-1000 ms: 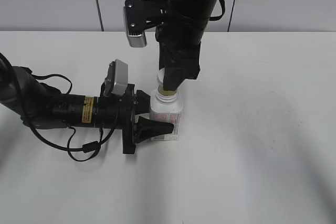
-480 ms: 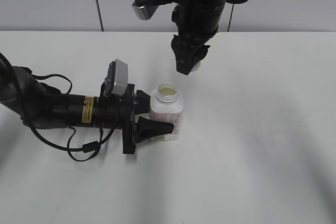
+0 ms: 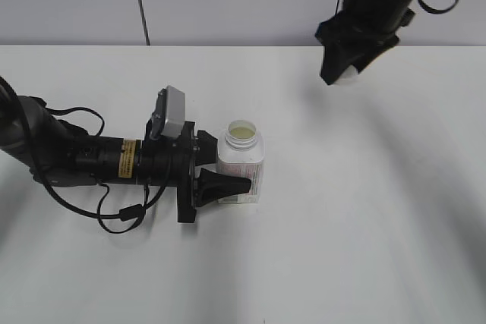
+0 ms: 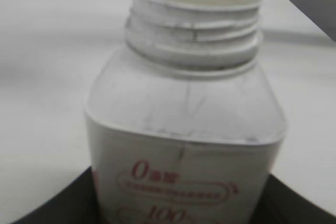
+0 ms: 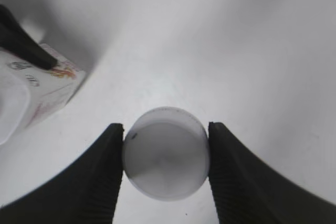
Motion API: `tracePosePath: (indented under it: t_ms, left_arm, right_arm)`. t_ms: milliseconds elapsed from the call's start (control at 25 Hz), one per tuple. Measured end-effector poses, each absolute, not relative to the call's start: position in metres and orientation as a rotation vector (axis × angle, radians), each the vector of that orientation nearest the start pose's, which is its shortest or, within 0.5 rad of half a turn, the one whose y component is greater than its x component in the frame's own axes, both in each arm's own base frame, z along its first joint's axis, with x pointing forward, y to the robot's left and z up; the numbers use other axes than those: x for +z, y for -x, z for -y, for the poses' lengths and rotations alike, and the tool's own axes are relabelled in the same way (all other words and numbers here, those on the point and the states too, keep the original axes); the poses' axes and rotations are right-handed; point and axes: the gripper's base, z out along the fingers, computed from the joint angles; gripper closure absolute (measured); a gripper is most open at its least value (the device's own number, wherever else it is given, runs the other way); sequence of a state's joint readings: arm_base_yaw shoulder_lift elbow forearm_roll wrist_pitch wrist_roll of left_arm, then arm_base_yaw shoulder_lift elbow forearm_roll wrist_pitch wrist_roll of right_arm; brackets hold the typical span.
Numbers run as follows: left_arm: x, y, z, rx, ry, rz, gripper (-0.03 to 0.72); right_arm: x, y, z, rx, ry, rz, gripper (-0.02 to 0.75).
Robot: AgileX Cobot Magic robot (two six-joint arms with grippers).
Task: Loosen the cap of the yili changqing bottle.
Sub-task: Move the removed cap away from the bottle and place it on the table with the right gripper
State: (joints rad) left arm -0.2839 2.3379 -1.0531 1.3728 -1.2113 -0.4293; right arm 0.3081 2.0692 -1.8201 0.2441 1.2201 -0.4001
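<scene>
The yili changqing bottle (image 3: 241, 161) stands upright on the white table, its wide neck open and uncapped. It fills the left wrist view (image 4: 184, 119). My left gripper (image 3: 220, 176) lies low along the table and is shut on the bottle's body. My right gripper (image 3: 339, 75) is raised at the upper right, well away from the bottle, and is shut on the small round white cap (image 5: 166, 152), held between its two black fingers (image 5: 166, 156). The cap barely shows in the exterior view (image 3: 348, 75). A corner of the bottle shows at the left of the right wrist view (image 5: 31, 90).
The white table (image 3: 364, 210) runs wide to the right and front of the bottle. A grey panelled wall (image 3: 76, 1) stands behind the table's far edge. The left arm's body and cables (image 3: 83, 161) lie across the table's left side.
My right gripper has lifted the cap off the bottle's neck and carried it up and to the right. The bottle and left gripper have stayed still.
</scene>
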Motion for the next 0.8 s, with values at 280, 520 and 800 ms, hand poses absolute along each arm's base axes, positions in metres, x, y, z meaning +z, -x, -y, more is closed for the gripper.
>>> tracePosePath:
  t_ms: [280,520,800]
  left_arm:
    - [0.05,-0.325,0.182,-1.084,-1.344,-1.46,0.301]
    - [0.05,-0.325,0.182,-1.084,-1.344,-1.46,0.301]
    - [0.05,-0.325,0.182,-1.084,-1.344,-1.46,0.302]
  right_arm:
    - [0.203,-0.42,-0.069,0.335,0.469,-2.929,0.351]
    - [0.163,-0.408,-0.016,0.313,0.225,-2.998,0.351]
    - [0.126,-0.388,0.021,0.263,0.003,-3.001,0.351]
